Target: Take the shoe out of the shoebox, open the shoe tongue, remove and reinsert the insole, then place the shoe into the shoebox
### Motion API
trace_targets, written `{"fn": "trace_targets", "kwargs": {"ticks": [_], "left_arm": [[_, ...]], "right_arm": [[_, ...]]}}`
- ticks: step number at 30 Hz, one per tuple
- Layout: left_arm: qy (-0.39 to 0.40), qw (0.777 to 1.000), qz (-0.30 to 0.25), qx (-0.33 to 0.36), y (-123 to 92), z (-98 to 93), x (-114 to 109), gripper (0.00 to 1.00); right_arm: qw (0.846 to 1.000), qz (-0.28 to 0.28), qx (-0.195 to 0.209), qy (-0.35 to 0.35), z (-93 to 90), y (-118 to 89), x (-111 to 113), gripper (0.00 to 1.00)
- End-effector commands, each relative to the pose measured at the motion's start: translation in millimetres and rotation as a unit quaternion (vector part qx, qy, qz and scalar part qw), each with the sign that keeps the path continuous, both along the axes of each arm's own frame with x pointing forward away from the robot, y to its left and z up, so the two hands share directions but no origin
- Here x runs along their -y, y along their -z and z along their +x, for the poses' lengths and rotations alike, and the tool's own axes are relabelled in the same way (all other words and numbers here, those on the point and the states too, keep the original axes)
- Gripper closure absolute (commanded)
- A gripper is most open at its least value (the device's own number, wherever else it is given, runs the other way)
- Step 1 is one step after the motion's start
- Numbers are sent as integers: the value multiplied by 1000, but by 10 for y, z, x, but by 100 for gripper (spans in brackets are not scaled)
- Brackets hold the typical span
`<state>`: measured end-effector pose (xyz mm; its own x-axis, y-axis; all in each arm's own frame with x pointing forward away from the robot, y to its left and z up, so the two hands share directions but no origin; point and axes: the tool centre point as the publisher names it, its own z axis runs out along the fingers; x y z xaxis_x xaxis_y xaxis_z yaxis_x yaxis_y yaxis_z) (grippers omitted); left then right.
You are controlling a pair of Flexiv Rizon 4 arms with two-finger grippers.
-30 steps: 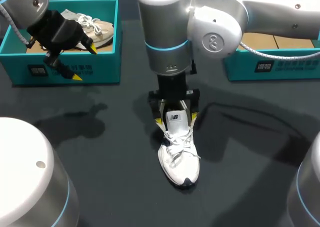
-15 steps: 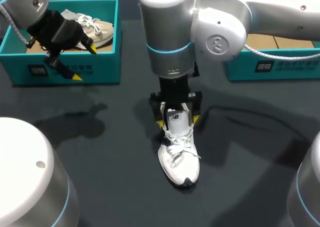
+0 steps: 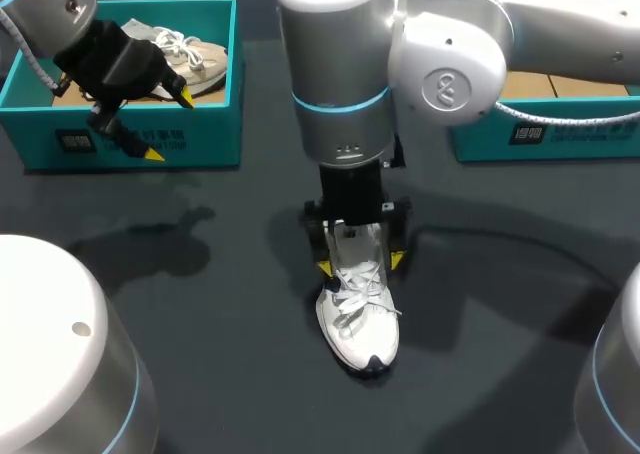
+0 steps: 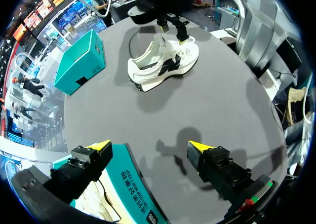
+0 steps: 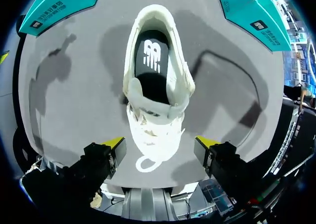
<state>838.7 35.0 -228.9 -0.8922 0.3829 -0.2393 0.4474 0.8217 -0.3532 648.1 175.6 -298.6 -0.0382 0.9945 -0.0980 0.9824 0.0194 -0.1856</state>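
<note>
At the middle of the surface the white shoe stands upright, the right jaws spread wide astride its collar, not gripping. The left jaws hang open above the teal shoebox. Judged light, soft-walled; pinch the floppy black insole at its heel edge.

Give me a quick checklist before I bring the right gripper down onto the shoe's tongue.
1. Shoe out of its box and upright: ok. The white shoe stands on the table.
2. Right gripper open and lined up: ok. One yellow tip sits on each side of the laced part, with gaps to the shoe.
3. Insole seated: ok. It lies flat inside the opening.
4. Tongue already pulled open: cannot tell.
5. Left gripper out of the way: ok. It is open and hangs by the left shoebox, far from the shoe.
</note>
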Motion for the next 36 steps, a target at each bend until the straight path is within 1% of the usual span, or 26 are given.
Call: {"fn": "trace_targets", "kwargs": {"ticks": [1,5,8,10,11,12,14,18,20,23,28,32,36], "left_arm": [[0,1000,2,1,-3,-10,0,0],[0,1000,2,1,-3,-10,0,0],[0,1000,2,1,-3,-10,0,0],[0,1000,2,1,-3,-10,0,0],[0,1000,2,1,-3,-10,0,0],[0,1000,2,1,-3,-10,0,0],[0,1000,2,1,-3,-10,0,0],[0,1000,2,1,-3,-10,0,0],[0,1000,2,1,-3,-10,0,0],[0,1000,2,1,-3,-10,0,0],[0,1000,2,1,-3,-10,0,0],[0,1000,2,1,-3,-10,0,0],[0,1000,2,1,-3,-10,0,0]], "right_arm": [[1000,-2,-5,8,-105,-31,-4,10],[1000,7,2,-5,-197,-72,-34,11],[1000,5,-6,0,-269,-87,-35,14],[1000,7,-5,-2,-301,-105,-39,24],[1000,9,-1,-7,-316,-117,-41,32],[1000,10,1,-8,-334,-130,-41,49],[1000,9,0,-9,-369,-158,-36,55],[1000,3,3,-9,-396,-206,-20,58],[1000,-2,8,-16,-343,-205,-22,60],[1000,-5,10,-25,-218,-175,-30,62],[998,-1,18,-54,38,-81,-54,65],[997,4,30,-65,181,-6,-53,67],[997,18,39,-71,287,115,-29,68]]}}
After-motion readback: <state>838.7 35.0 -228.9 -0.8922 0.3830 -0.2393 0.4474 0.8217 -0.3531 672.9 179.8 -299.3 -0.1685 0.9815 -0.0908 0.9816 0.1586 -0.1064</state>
